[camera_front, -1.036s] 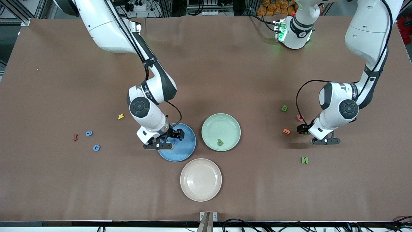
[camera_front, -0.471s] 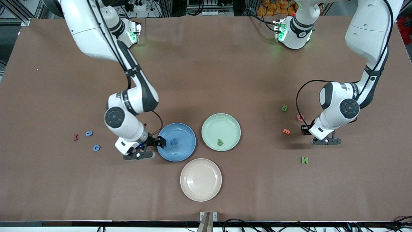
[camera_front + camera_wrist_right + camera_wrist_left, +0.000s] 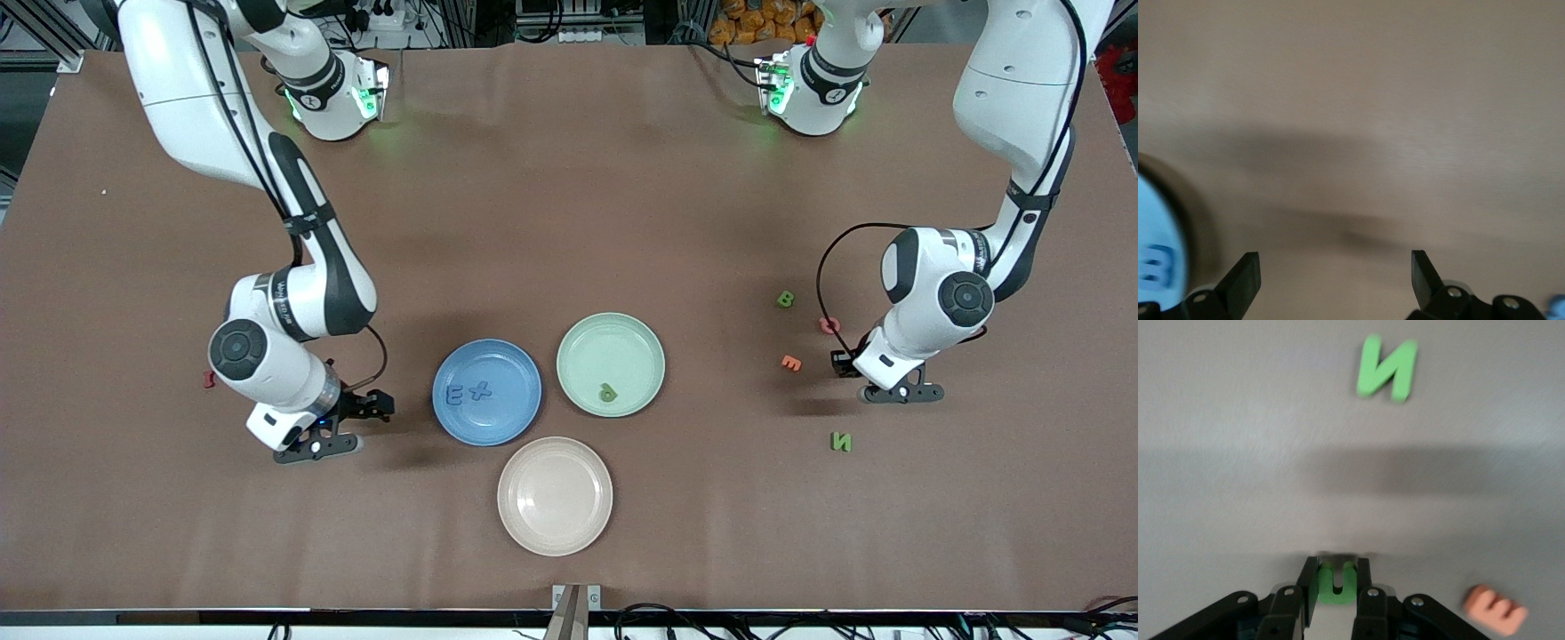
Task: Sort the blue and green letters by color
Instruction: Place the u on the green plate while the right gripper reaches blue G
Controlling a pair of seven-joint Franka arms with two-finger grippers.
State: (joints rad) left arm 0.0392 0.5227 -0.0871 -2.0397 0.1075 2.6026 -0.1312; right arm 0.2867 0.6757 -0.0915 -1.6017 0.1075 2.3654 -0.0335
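Two blue letters, an E (image 3: 454,396) and an X (image 3: 481,389), lie in the blue plate (image 3: 516,418). One green letter (image 3: 607,392) lies in the green plate (image 3: 613,342). My left gripper (image 3: 841,363) (image 3: 1336,568) is down at the tabletop, shut on a green U-shaped letter (image 3: 1336,592). A green N (image 3: 840,442) (image 3: 1387,368) lies nearer the front camera, and a green B (image 3: 786,300) lies farther from it. My right gripper (image 3: 380,407) (image 3: 1333,273) is open and holds nothing. It hangs over bare table beside the blue plate (image 3: 1155,220), toward the right arm's end.
A pale pink plate (image 3: 555,533) sits nearest the front camera. An orange letter (image 3: 790,363) (image 3: 1495,610) and a pink letter (image 3: 829,325) lie close to my left gripper. A dark red letter (image 3: 209,380) peeks out beside the right arm's wrist.
My right gripper has swung off the blue plate toward the right arm's end, leaving the blue E in it. My left gripper has shut on the green letter.
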